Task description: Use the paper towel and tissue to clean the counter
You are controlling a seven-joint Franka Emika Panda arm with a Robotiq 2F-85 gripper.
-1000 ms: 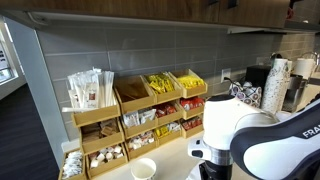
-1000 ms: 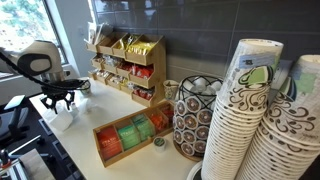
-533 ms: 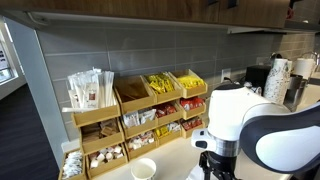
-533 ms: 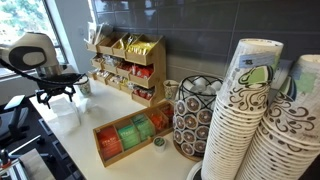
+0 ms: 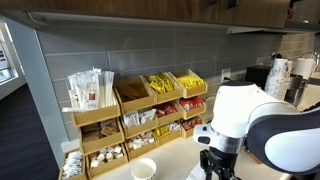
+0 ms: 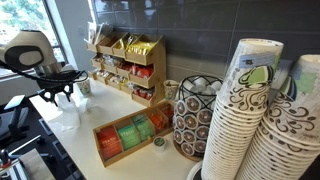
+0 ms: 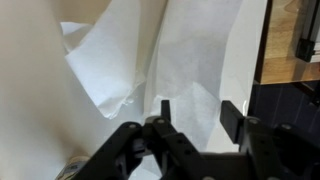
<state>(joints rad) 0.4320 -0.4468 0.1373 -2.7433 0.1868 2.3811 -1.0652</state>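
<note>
The counter [image 6: 82, 150] is pale off-white and also shows in an exterior view [image 5: 176, 162]. White paper towel and tissue sheets [image 6: 66, 118] lie crumpled on it near its end. In the wrist view the sheets [image 7: 185, 50] fill most of the picture, overlapping in folds. My gripper [image 7: 198, 120] hangs just above them, open and empty, with both fingers apart. It shows in both exterior views [image 6: 60, 93] [image 5: 218, 166], pointing down over the counter.
Tiered wooden condiment racks [image 5: 140, 110] [image 6: 128, 62] stand against the tiled wall. A paper cup [image 5: 144, 168] stands near the gripper. A wooden tea box [image 6: 132, 136], a wire pod holder [image 6: 194, 118] and tall stacks of paper cups [image 6: 262, 120] stand further along.
The arm has risen a little over the paper sheets, and the gripper stays open above them. The sheets have visibly moved.
</note>
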